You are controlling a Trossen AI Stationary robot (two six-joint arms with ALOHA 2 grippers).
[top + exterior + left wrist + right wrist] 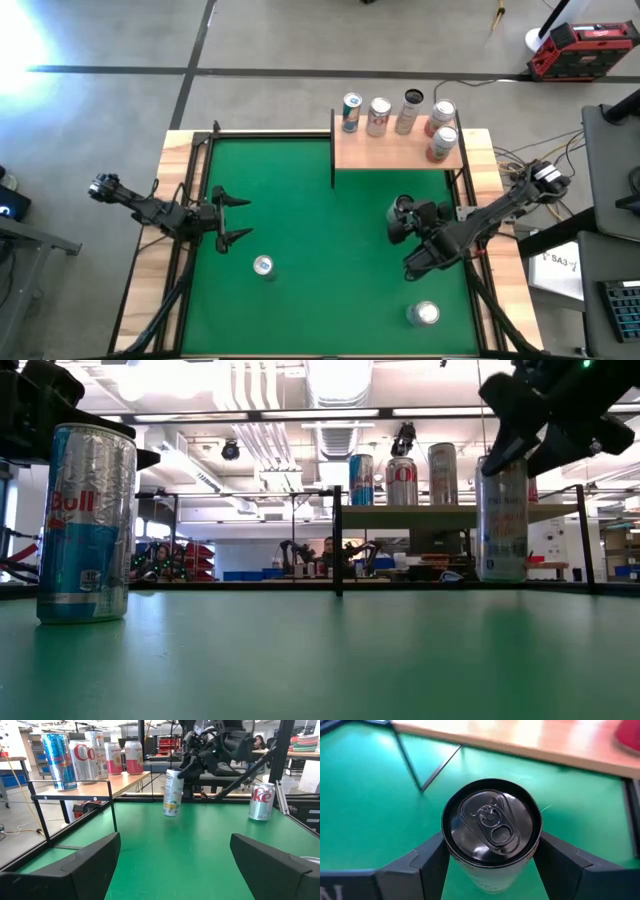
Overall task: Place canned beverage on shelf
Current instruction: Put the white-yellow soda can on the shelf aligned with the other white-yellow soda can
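**Now: can lifted over green felt**

Right gripper [492, 857] clamps a black-topped can [491, 822], held above the green felt table [300, 200] near the shelf [395, 150]. Left gripper [232, 218] waits with fingers spread. Concrete floor [250, 40] surrounds the table; workshop behind.

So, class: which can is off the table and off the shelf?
The black-topped can in the right gripper; it is clamped and lifted, while the others stand on surfaces.
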